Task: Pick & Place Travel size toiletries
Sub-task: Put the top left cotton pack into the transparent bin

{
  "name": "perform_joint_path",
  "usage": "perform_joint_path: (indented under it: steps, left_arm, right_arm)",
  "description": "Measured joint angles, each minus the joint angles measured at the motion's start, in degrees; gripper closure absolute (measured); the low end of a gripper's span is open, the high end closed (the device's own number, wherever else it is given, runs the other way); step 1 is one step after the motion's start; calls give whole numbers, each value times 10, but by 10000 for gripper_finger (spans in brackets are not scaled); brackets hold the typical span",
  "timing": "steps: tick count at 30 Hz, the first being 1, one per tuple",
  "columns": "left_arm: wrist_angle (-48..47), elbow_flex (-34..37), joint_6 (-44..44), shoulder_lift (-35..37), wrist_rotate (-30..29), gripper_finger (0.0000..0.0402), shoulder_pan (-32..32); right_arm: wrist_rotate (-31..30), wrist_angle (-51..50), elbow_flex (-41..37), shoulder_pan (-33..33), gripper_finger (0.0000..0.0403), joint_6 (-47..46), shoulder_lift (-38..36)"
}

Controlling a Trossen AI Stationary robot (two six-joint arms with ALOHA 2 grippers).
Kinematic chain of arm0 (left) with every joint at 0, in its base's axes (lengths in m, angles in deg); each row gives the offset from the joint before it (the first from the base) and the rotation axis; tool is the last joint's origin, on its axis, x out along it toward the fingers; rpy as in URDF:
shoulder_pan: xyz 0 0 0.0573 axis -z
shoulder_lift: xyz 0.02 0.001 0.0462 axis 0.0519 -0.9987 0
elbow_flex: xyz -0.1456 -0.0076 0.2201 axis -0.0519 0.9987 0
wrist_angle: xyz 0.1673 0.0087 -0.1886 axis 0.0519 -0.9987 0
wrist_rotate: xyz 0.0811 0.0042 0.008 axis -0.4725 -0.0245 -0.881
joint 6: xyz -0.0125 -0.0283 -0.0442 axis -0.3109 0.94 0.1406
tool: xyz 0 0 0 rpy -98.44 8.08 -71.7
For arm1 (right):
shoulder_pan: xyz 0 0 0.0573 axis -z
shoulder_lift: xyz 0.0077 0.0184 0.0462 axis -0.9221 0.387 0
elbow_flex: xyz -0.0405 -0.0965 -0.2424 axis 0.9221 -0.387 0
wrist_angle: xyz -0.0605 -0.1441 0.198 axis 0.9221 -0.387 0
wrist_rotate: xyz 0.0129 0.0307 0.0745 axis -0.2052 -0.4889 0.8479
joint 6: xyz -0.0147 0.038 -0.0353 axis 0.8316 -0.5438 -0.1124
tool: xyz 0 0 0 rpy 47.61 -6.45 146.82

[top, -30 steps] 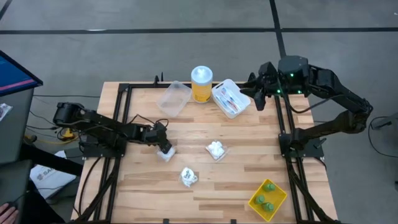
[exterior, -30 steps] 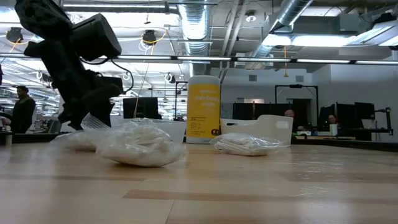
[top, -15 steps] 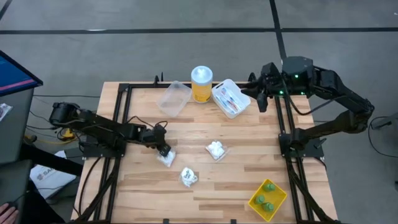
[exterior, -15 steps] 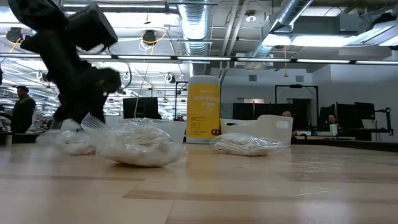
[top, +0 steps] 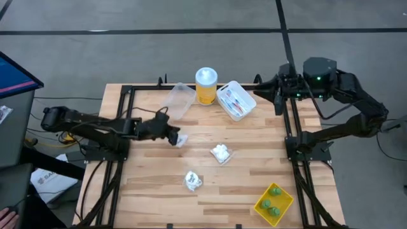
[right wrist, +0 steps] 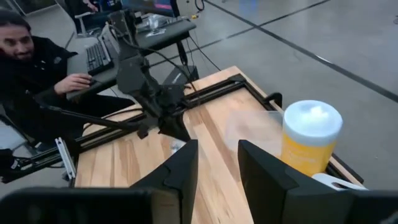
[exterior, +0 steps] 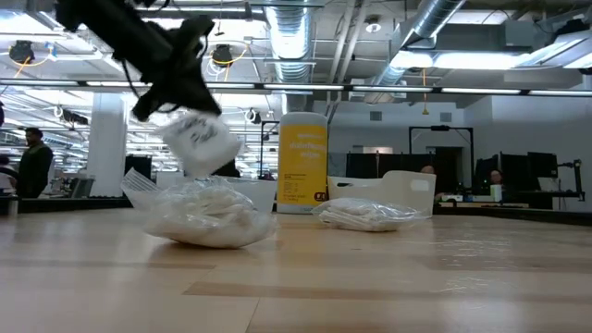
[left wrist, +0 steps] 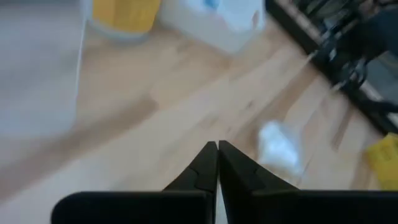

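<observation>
Left gripper (top: pixel 174 137): fingers pressed together on a small clear packet (top: pixel 181 140) with white contents, held clear of the table (top: pixel 254 172) in the low view.

Other packets: one (top: pixel 220 152) on the wood just beyond the fingertips, toward the right arm; one (top: pixel 192 180) nearer the front edge.

Empty clear tub (top: pixel 179 100) and yellow jar (top: pixel 206 86): behind the gripper.

Toothbrush tray (top: pixel 236 100): beside the jar.

Green bottles (top: pixel 273 202): in a yellow tray (top: pixel 284 207), front right corner.

Right gripper (top: pixel 275 97): raised over the right rear frame rail, fingers narrowly parted, empty.
</observation>
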Motion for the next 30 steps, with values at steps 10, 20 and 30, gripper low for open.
perform_joint_path:
  steps: [10, 20, 30]
  left_arm:
    - [9, -86, -151, 3, -55, 401, -101]
    - [12, -91, -272, -3, -14, 401, -277]
    - [54, -91, -365, -82, 20, 351, -334]
  right_arm:
    - [0, -3, 0, 1, 296, 0, 1]
    - [0, -9, 0, 1, 296, 0, -3]
    - [0, -32, 0, 1, 296, 10, -3]
